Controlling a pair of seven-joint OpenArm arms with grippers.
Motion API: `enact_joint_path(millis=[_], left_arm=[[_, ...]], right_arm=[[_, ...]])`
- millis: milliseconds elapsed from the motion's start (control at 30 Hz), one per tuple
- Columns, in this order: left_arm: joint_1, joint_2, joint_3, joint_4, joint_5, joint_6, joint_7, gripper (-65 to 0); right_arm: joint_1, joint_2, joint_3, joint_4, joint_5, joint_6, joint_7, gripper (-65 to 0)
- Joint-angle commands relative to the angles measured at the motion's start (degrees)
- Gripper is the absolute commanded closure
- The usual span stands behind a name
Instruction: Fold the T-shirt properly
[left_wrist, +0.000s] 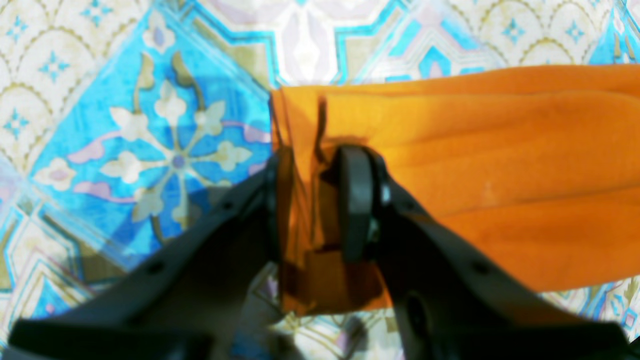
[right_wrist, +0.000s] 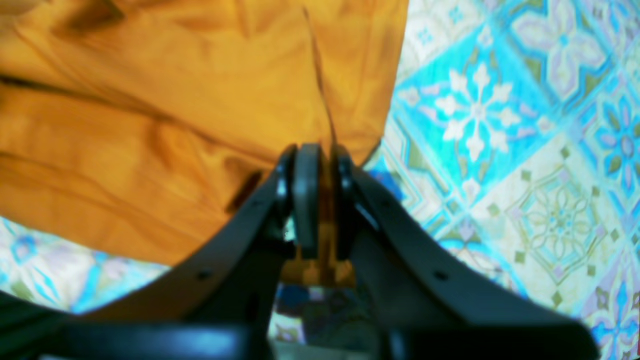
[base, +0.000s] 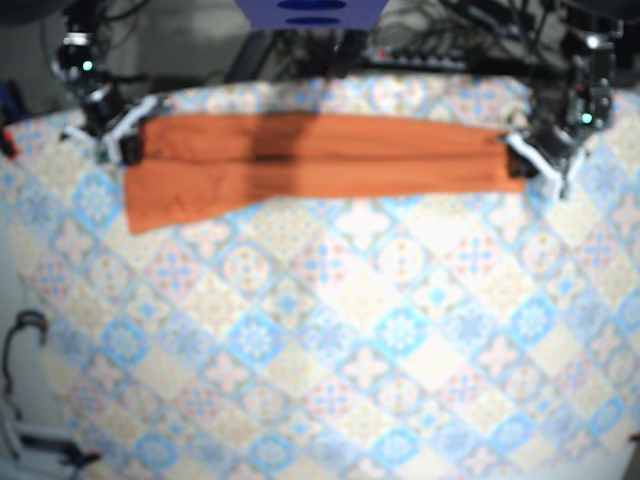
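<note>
An orange T-shirt lies folded into a long band across the far part of a surface covered in a blue, cream and tan tile pattern. This is seen from above.

At the shirt's left end, the right gripper is clamped on the upper corner. In the right wrist view, its two dark fingers are pressed together with a thin edge of orange cloth pinched between them. Below this corner the shirt is at its widest, and its lower edge slants down to a loose point.

Toward the right the band narrows, with a lengthwise crease along its middle and a dark shadow crossing it left of centre.

At the shirt's right end, the left gripper grips the edge. The left wrist view shows bunched layers of cloth squeezed between its fingers.
</note>
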Motion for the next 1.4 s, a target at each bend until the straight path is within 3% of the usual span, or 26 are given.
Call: enact_joint_path(millis=[0, 467, 700, 900, 1100, 1367], left_arm=[[-0.19, -0.41, -0.25, 0.21, 0.69, 0.69, 0.51, -16.2], [-0.10, 0.03, -0.25, 0.21, 0.69, 0.69, 0.51, -16.0], [0.07, 0.03, -0.25, 0.21, 0.69, 0.69, 0.51, -16.0], [0.07, 0.03, -0.25, 0.21, 0.69, 0.69, 0.51, -16.0], [0.07, 0.03, -0.25, 0.21, 0.69, 0.60, 0.51, -16.0], [0.07, 0.03, -0.25, 0.21, 0.69, 0.60, 0.51, -16.0]], right_arm=[[-0.51, -0.10, 0.85, 1.37, 0.50, -0.30, 1.27, -3.9], [-2.26, -2.83, 1.73, 2.96, 0.42, -0.30, 1.62, -4.7], [-1.91, -2.83, 1.73, 4.63, 0.42, -0.30, 1.62, -19.2], [-1.12, -2.83, 2.69, 4.89, 0.42, -0.30, 1.62, -25.9], [-0.24, -2.74, 7.18, 2.69, 0.42, -0.30, 1.53, -26.3], [2.84, -2.65, 7.18, -0.47, 0.42, -0.30, 1.44, -26.3]])
